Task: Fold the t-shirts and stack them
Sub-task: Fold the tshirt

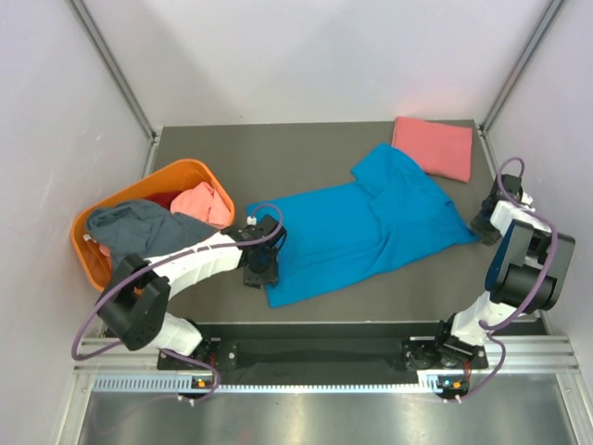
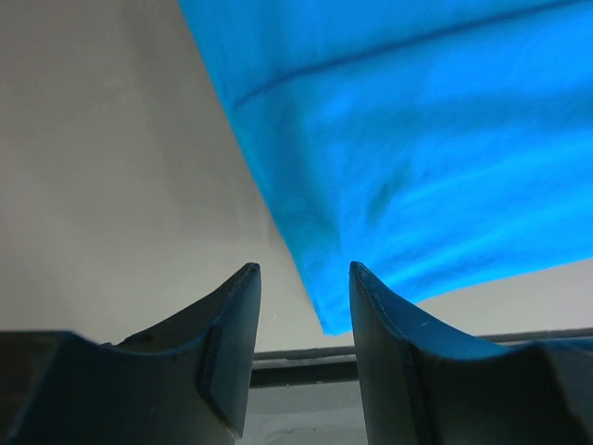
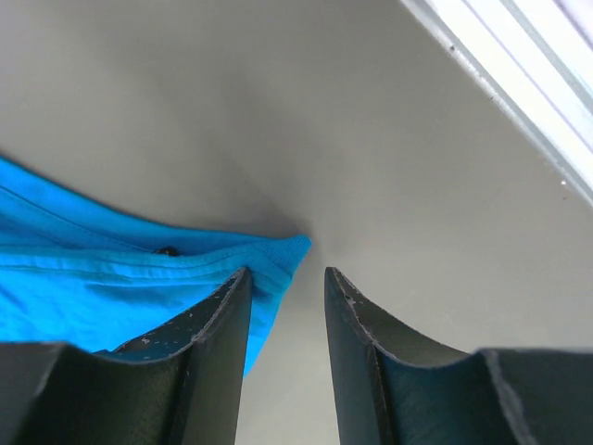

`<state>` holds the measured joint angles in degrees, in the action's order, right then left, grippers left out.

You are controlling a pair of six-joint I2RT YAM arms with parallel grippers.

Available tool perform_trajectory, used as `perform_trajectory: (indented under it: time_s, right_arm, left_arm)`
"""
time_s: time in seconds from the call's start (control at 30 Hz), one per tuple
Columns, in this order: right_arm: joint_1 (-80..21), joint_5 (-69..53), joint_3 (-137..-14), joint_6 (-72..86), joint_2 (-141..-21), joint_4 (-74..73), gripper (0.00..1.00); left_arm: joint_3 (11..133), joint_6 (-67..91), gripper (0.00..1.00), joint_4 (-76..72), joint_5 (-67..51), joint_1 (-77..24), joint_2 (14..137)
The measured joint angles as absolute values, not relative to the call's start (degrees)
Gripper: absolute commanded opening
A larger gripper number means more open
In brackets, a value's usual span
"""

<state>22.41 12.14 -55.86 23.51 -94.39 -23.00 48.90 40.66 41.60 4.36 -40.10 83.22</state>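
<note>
Left gripper: jaws apart, empty, at near-left hem corner of bright blue t-shirt. Right gripper: jaws apart, empty, at shirt's right-end corner. Shirt spread flat mid-table. Step, likely: first fold. Next: pinch both corners, lift together. Folded salmon-pink t-shirt at far right corner.
</note>
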Motion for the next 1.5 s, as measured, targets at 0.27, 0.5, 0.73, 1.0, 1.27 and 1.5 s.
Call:
perform_trajectory:
  time_s: [0.27,0.5,0.73,1.0,1.27,1.5]
  right_arm:
    - [22.41,11.20,-53.65,23.55,-94.39,-20.75,0.28]
    - [22.41,11.03,-53.25,23.31,-94.37,-19.16,0.00]
    - [22.41,11.09,-53.25,23.11,-94.37,-19.09,0.00]
    - [22.41,11.18,-53.25,23.11,-94.30,-19.14,0.00]
    - [22.41,13.47,-53.36,22.87,-93.47,-21.50,0.00]
    - [23.83,16.56,-53.28,21.65,-88.66,-25.91,0.00]
  left_arm:
    - [43.03,43.48,0.49,39.57,2.39,-40.10,79.83]
    - [42.52,44.27,0.48,38.33,2.17,-40.10,79.72]
    - [41.06,45.50,0.45,37.17,0.58,-40.10,78.39]
    - [38.41,47.27,0.19,34.85,-3.03,-40.12,77.73]
    - [39.31,47.75,0.00,34.33,-4.40,-40.10,79.42]
    - [42.17,46.28,0.00,38.06,-0.10,-40.21,80.40]
